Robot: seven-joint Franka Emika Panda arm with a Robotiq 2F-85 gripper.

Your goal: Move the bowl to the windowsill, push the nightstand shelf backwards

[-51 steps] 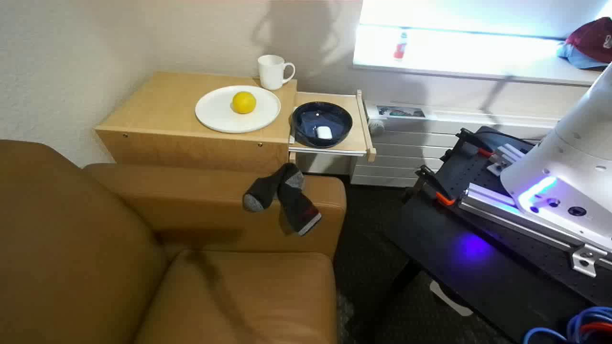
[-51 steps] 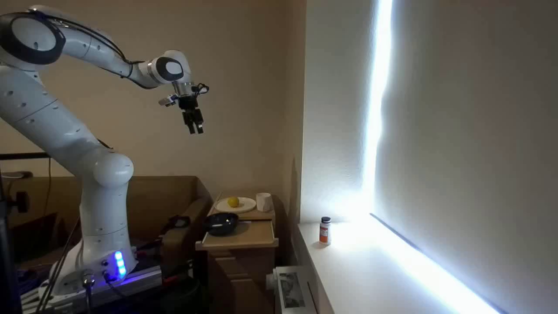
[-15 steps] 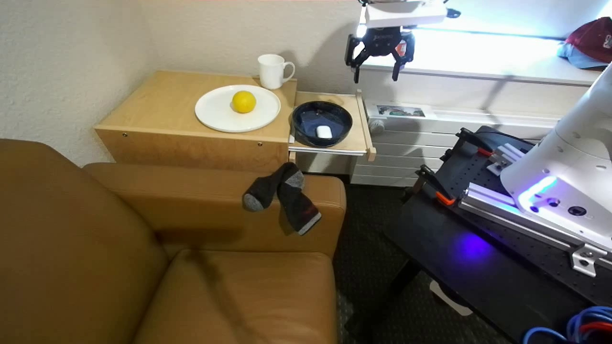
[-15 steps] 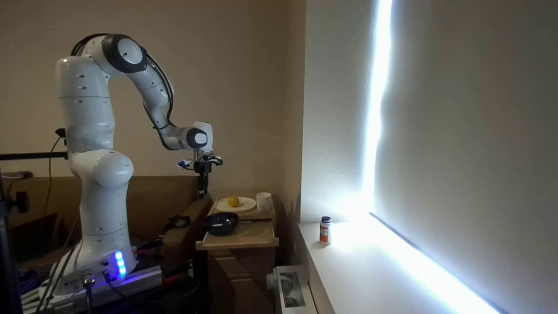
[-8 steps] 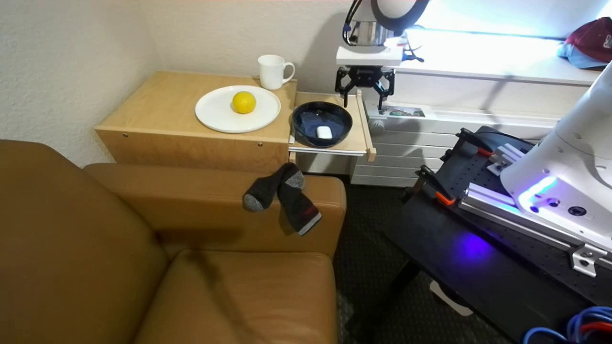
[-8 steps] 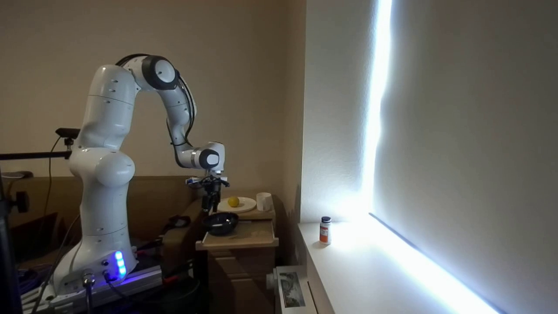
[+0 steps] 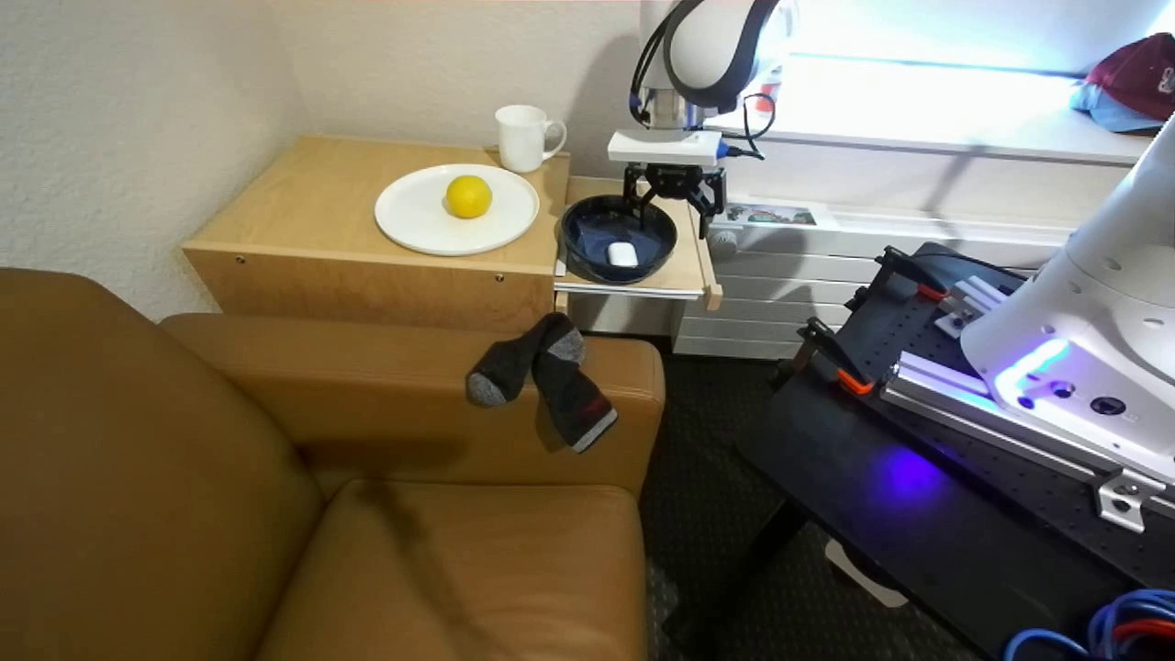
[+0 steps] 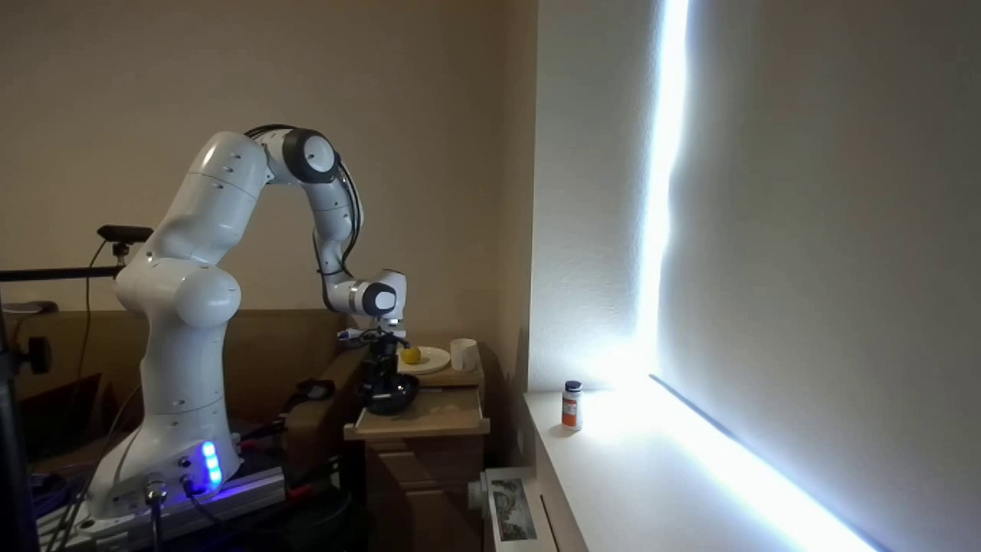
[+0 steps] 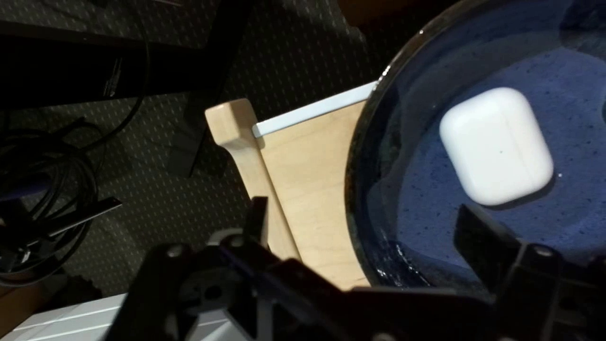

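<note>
- My claw (image 9: 361, 206) stands wide with nothing gripped, and the rim of the bowl (image 7: 597, 234) runs between my two fingers.
- One finger is over the bowl's inside, the other out past its rim, on the side away from the white plate (image 7: 418, 216); I judge the coming grasp turns on that straddle.
- With dark claw on dark bowl, I can't be sure whether my inner fingertip is below rim height.
- The bowl is round, so it gives me no long axis to line up with; inside it lies a small white case (image 9: 497, 147) I should avoid pinching.
- The bowl sits on the nightstand shelf (image 8: 452, 410), drawn out from the worktop (image 7: 321, 193); that push looks like a later step.
- The windowsill (image 8: 613, 475), my goal, lies off the bowl's side away from the white plate.
- No brand reads: the bottle (image 8: 572, 406) on the windowsill, well apart from the bowl, has an orange-and-white label with lettering too small; the cap (image 7: 1124, 87), farther from the bowl, bears an illegible mark.
</note>
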